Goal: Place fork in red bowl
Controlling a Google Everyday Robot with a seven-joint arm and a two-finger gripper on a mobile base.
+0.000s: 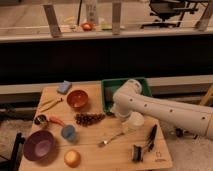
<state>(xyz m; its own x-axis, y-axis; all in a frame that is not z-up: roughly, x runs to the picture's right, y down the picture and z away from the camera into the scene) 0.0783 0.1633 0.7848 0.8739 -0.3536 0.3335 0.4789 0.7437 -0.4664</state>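
The fork [114, 137] lies flat on the desk [107, 158], apart from the red bowl [77, 99] and at about five o'clock of it, with a bunch of dark grapes [90, 118] between the two. The gripper [133, 121] hangs low at the fork's two o'clock end, just beside the handle. It is spread open.
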